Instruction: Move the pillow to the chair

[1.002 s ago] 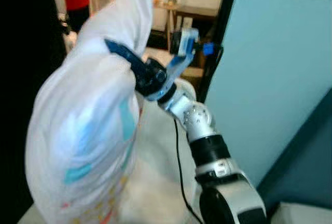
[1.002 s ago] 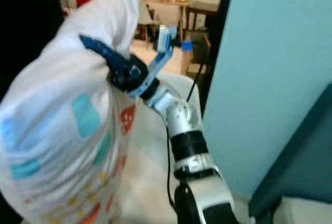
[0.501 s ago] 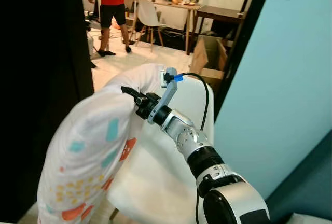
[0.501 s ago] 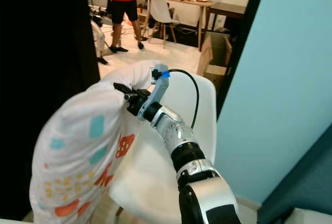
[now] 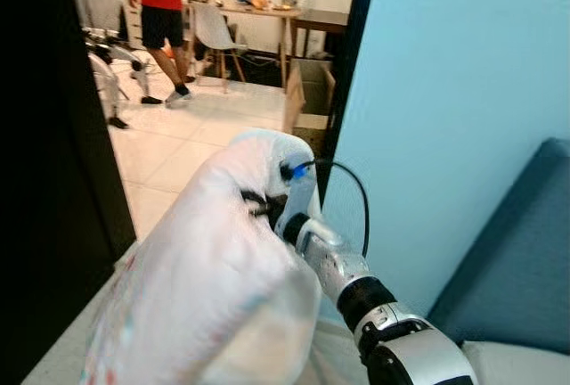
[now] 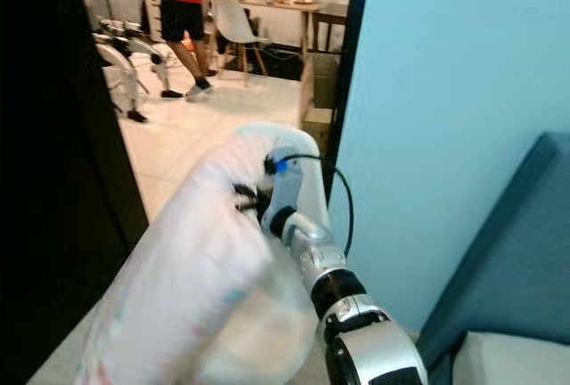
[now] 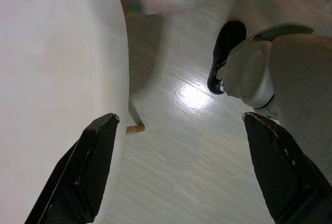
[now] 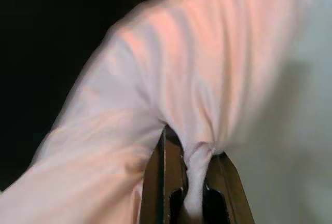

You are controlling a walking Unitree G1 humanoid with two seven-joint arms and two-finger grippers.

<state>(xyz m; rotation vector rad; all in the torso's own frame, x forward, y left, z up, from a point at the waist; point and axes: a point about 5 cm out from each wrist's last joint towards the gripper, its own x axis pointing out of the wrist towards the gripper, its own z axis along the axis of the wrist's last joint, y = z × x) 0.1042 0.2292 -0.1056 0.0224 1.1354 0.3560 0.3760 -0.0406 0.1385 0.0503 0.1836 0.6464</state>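
Beside blue wall (image 5: 445, 91), right gripper (image 5: 258, 207) pinches raised pillow (image 5: 205, 296).

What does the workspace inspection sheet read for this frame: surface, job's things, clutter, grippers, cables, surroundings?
Surface: pale tiled floor ahead.
Job's things: white pillow held up, hiding most of the white chair.
Clutter: nothing seen.
Grippers: right gripper pinches a fold of pillow fabric; left gripper open, empty, beside the chair's edge.
Cables: black cable loops over the right wrist.
Surroundings: blue wall, dark doorway, blue sofa, a person by a distant table.
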